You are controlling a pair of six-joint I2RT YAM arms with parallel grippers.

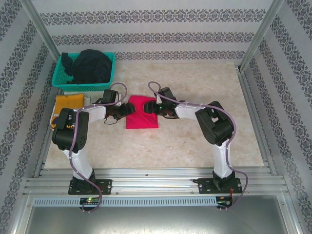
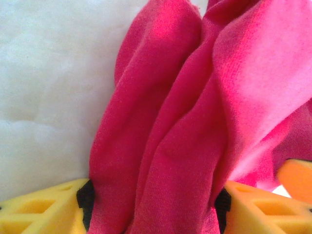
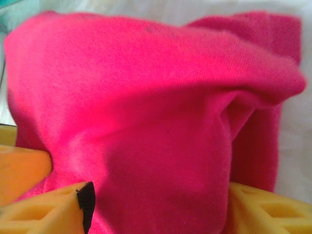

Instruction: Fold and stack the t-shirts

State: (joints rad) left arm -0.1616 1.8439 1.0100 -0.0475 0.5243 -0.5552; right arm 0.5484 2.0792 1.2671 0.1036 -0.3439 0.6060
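Observation:
The red t-shirt (image 1: 141, 116) lies folded into a small rectangle in the middle of the table. My left gripper (image 1: 123, 111) is at its left edge and my right gripper (image 1: 155, 107) at its right edge, both low over the upper part. In the left wrist view the red cloth (image 2: 165, 122) stands in upright folds between the wide-apart yellow fingers (image 2: 44, 209) of that gripper (image 2: 153, 207). In the right wrist view a mound of red cloth (image 3: 146, 107) fills the gap of the gripper (image 3: 158, 204). Both stand open around it. A mustard-yellow t-shirt (image 1: 68, 103) lies at the left. Dark t-shirts (image 1: 90, 66) are piled in the basket.
The teal mesh basket (image 1: 83, 86) sits at the back left corner. Patterned walls and metal rails close in the table on three sides. Bare marbled tabletop (image 1: 195, 146) stretches to the right and in front of the red shirt.

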